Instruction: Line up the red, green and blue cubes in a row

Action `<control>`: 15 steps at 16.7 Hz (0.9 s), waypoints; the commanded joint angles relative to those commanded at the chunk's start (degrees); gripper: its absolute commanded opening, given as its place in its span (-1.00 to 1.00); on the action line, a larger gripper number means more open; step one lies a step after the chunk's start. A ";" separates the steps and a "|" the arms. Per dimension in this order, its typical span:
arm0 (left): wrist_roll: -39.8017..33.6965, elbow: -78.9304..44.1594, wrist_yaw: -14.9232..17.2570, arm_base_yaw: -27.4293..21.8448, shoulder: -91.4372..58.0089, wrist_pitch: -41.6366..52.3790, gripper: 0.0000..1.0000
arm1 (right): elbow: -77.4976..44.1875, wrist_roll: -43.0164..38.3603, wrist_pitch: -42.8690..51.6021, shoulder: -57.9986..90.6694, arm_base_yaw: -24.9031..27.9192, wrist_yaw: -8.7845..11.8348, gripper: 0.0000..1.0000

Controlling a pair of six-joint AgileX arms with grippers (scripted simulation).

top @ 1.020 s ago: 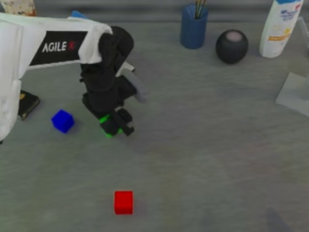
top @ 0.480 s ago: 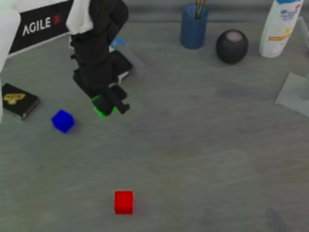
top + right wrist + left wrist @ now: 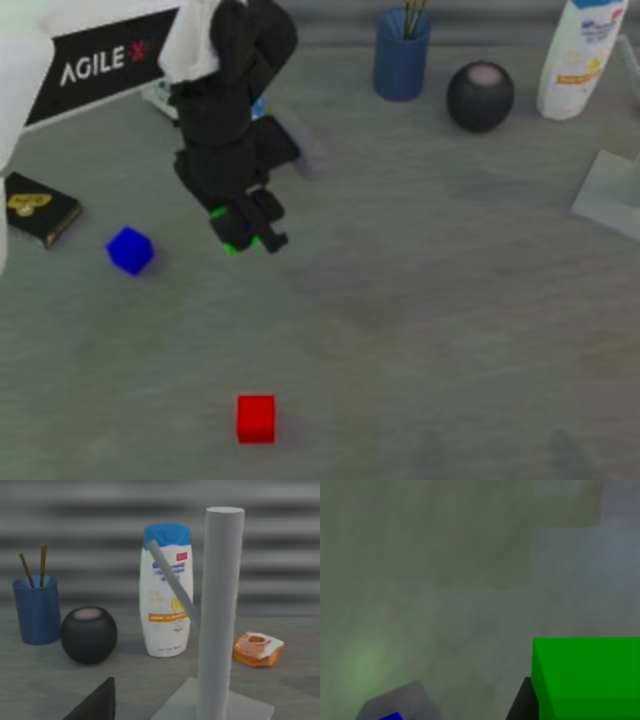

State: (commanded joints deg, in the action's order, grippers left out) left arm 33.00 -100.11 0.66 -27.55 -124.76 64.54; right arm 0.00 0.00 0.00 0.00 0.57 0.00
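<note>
A grey table (image 3: 430, 330) carries three small cubes, one of each colour: the blue cube (image 3: 130, 250) near the left edge, the red cube (image 3: 256, 418) by the near edge, and the green cube (image 3: 232, 243) clamped in the left gripper (image 3: 245, 238) above the table's left half. Toward the far edge stand one blue pen cup (image 3: 401, 57), one dark round speaker (image 3: 480, 96) and one shampoo bottle (image 3: 582, 60); one black book (image 3: 36, 208) lies at the left edge. The right gripper is only partly in sight, its state impossible to tell.

Top view looking slantwise down at table (image 3: 450, 330). Left wrist close above tabletop. Right wrist low, facing far-edge bottle (image 3: 166, 590), shared with top.
</note>
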 joint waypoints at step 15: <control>5.64 18.03 -0.05 -24.11 14.46 -3.43 -1.00 | 0.00 0.00 0.00 0.00 0.00 0.00 1.00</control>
State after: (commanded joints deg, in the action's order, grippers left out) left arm 38.65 -82.08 0.62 -51.66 -110.30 61.11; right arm 0.00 0.00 0.00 0.00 0.57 0.00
